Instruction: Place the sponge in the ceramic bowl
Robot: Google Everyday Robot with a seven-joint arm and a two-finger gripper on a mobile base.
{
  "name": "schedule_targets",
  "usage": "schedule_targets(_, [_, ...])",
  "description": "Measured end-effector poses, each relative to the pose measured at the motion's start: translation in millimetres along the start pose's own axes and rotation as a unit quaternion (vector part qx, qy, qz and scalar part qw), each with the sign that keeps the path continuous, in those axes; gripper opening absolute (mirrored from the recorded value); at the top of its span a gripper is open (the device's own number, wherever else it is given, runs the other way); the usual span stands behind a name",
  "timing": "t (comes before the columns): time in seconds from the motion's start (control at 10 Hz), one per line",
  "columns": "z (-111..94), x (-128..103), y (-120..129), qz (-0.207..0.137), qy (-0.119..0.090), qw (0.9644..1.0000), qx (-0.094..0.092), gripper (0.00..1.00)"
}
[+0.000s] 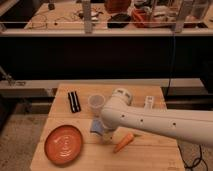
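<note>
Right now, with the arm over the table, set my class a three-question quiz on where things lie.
1. True or false: the sponge lies in the bowl.
2. The gripper holds the sponge's right edge. Which thing lies just right of it? A) carrot B) cup C) tube
3. Fill in: seen from the camera, the bowl sits near the table's front-____ corner.

Key: 1 false, it is held in the gripper above the table; 2 A; 3 left.
</note>
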Motion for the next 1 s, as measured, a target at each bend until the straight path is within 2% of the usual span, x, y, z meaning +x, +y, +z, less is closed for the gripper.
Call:
schedule_targets(0.4, [3.8, -34.1, -3.5, -0.024, -0.001, 0.9997, 0.003, 0.0])
schedule_targets(0.7, [5.8, -41.9, -2.8, -0.041, -0.005, 0.9991, 0.004, 0.0])
schedule_targets(0.8, [7.2, -54.8, -2.9, -0.052, -0.01, 0.9986, 0.004, 0.0])
schedule_targets(1.0, [7.1, -64.2, -3.1, -0.058, -0.014, 0.9982, 0.004, 0.0])
